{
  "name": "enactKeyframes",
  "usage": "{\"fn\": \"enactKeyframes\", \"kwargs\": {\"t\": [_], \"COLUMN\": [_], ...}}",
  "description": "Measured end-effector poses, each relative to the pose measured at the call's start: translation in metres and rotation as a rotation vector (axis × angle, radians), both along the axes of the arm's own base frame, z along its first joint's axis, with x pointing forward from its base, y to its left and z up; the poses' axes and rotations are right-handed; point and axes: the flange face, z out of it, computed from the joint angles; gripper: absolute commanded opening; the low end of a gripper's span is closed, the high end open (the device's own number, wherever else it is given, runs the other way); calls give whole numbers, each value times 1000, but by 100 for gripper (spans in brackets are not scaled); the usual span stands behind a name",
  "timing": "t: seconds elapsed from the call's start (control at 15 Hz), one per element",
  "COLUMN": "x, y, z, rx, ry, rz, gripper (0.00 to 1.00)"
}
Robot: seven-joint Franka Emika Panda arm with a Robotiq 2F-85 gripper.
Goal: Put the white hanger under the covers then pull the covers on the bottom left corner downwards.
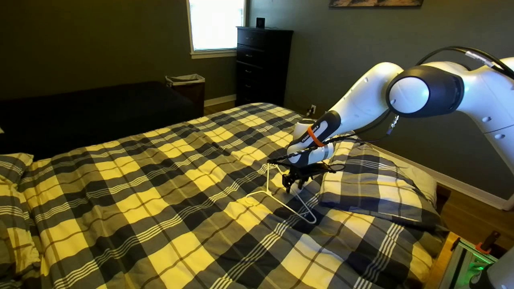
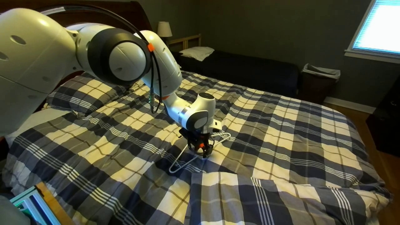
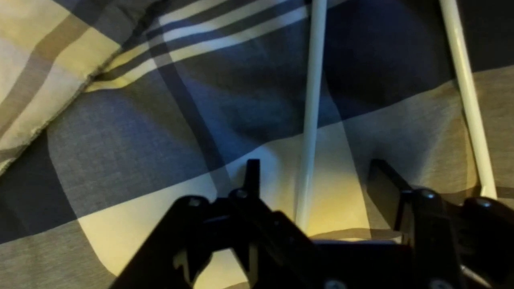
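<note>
"The gripper?"
"Jaws well parted, holding nothing, low in the wrist view — one bar of the white hanger runs between them to the top edge."
"Beyond?"
"The covers — hanger on top, not under."

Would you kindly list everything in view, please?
Covers: one, yellow, grey and white plaid, foreground
White hanger: one, white, on covers
Headboard: one, dark brown, background
Plaid pillow: at least one, same plaid, by headboard
Dark bed: one, black, background
White pillow: one, white, on dark bed
Lamp: one, pale, past headboard
Hamper: one, brown, dark bed's foot
Window: one, white, background
Dresser: one, black, beside window
Small object: one, black, on dresser
Picture: one, brownish, on wall
Arm: one, white and black, above covers
Gripper: one, black, open, over hanger
</note>
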Motion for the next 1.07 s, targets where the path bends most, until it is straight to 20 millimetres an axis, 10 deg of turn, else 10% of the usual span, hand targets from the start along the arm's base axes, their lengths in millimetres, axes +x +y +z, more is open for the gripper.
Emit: {"fn": "enactKeyframes", "kwargs": {"t": [0.4,1.07], "x": [4,9], "y": [0,2], "z": [-4,-3], "rx": [0,9], "ry": [-4,-15], "rz": [1,-6], "gripper": [1,2]}}
